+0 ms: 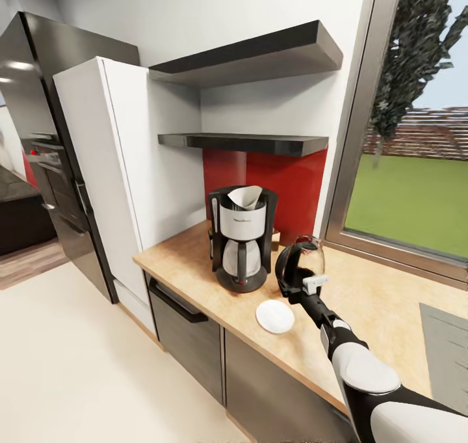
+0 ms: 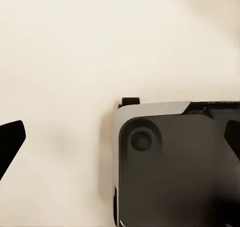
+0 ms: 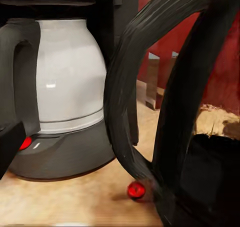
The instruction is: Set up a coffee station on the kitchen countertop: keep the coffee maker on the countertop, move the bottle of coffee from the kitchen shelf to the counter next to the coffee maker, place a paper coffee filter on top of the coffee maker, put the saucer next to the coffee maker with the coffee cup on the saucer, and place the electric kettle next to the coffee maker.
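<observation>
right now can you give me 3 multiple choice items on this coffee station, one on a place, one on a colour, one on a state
1. Where is the saucer?
A. on the countertop, in front of the coffee maker and the electric kettle
B. on the lower shelf
C. on top of the coffee maker

2. What colour is the wall panel behind the coffee maker?
A. green
B. red
C. blue

3. What does the saucer carry?
A. a coffee cup
B. a bottle
C. nothing

Answers:
1 A: the head view shows the white plate lying on the worktop near its front edge.
2 B: a red panel fills the wall under the lower shelf.
3 C: the saucer's top is bare.
</observation>
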`<state>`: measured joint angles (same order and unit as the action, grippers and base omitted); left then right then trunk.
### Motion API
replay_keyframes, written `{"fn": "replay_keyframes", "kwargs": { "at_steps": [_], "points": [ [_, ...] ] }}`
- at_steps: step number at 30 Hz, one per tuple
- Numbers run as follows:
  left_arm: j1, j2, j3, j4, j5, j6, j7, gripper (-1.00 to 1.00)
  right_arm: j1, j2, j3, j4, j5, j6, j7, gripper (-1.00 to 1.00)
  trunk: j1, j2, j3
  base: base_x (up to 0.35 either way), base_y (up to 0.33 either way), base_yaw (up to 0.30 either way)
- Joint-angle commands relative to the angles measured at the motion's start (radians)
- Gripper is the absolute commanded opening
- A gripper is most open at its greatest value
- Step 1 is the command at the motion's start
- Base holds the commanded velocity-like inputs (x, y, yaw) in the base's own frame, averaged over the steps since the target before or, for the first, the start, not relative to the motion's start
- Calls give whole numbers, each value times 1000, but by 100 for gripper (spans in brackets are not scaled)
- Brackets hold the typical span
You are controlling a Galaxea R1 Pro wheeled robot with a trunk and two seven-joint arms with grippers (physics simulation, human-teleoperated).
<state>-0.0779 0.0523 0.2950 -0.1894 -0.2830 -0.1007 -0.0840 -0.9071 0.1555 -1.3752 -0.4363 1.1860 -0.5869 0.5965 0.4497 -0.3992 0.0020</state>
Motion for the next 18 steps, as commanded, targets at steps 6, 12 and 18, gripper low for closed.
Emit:
{"fn": "replay_keyframes", "kwargs": {
  "at_steps": [6, 12, 18],
  "points": [
    [0, 0, 10, 1, -8, -4, -6, 100, 11, 1, -8, -2, 7, -4, 6, 100, 0, -1, 0, -9, 0, -92],
    [0, 2, 8, 1, -8, -4, -9, 100, 16, 1, -8, -2, 6, -4, 6, 100, 0, -1, 2, 0, 0, -286],
    [0, 1, 10, 1, -8, -4, -1, 100, 16, 1, -8, -2, 6, -4, 6, 100, 0, -1, 6, -168, 0, -297]
  ]
}}
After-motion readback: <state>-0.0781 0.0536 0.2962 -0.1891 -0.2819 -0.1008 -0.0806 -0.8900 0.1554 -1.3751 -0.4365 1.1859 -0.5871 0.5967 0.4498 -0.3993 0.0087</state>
